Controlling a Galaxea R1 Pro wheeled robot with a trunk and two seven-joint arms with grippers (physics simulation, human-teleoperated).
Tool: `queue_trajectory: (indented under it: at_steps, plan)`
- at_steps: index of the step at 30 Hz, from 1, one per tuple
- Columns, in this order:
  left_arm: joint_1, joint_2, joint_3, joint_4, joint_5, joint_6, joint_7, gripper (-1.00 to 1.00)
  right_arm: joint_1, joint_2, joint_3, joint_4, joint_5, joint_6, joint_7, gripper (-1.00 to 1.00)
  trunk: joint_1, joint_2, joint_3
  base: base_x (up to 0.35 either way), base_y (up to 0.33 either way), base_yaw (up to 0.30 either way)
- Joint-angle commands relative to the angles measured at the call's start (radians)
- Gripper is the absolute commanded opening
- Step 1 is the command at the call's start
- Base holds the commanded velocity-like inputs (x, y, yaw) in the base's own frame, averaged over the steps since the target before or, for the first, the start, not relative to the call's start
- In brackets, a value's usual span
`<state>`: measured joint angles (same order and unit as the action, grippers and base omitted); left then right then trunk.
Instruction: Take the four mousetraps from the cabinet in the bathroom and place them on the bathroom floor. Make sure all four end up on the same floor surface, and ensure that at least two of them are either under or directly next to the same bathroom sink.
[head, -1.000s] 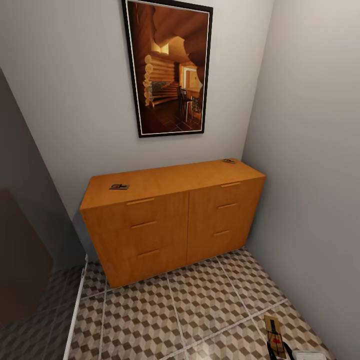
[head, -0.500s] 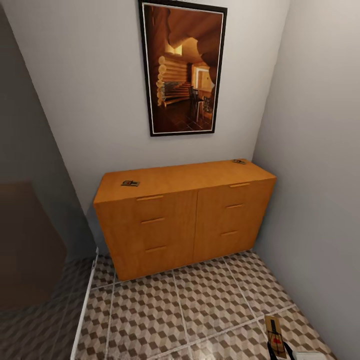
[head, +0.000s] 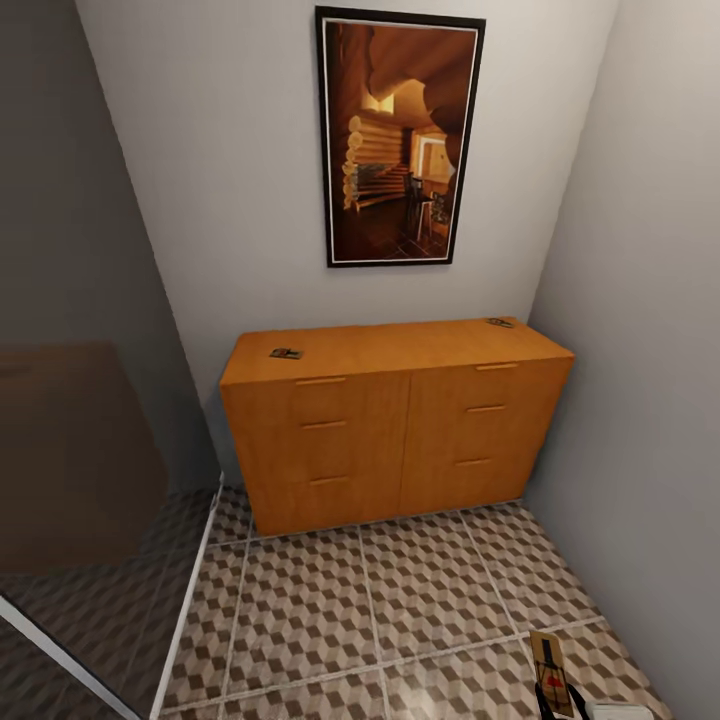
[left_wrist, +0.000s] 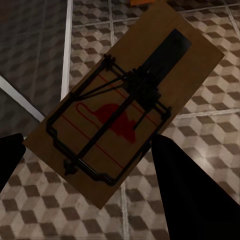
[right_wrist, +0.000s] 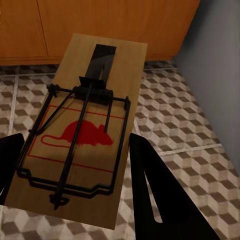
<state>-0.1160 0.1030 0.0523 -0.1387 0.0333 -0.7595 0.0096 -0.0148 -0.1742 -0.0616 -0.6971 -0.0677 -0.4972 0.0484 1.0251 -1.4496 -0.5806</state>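
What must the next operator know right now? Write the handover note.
Left gripper: shut on one mousetrap, held above the bathroom floor.
Right gripper: shut on a second mousetrap, near the cabinet.
On the cabinet top: a front-left mousetrap and a back-right mousetrap.
Done: two traps picked up; none set down yet.
Left: place both held traps on the floor under or beside the sink, then fetch the other two.

Domestic interior, a corner of a home. Patterned cube-print floor tiles (head: 400, 600), a wooden drawer cabinet (head: 400, 430) and a framed picture (head: 400, 140) on plain walls indicate this.
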Motion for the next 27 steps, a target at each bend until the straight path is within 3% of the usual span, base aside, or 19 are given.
queue_trajectory:
  at_steps: [1, 13, 27]
  plan:
    - [-0.001, 0.0, 0.003, 0.001, 0.0, -0.003, -0.002, -1.0, -0.001, 0.0, -0.001, 0.001, -0.011, -0.003, 0.01, -1.0, 0.0, 0.0, -0.001, -0.01, -0.009, 0.01]
    - [-0.001, 0.0, 0.003, 0.001, 0.0, -0.003, -0.002, -1.0, -0.001, -0.001, -0.001, 0.001, -0.011, -0.003, 0.01, -1.0, 0.0, 0.0, -0.002, -0.002, -0.001, 0.022]
    - [-0.001, 0.0, 0.002, 0.001, 0.0, -0.003, -0.002, -1.0, -0.001, 0.0, -0.001, 0.001, -0.011, -0.003, 0.01, -1.0, 0.0, 0.0, -0.008, 0.0, 0.0, 0.242]
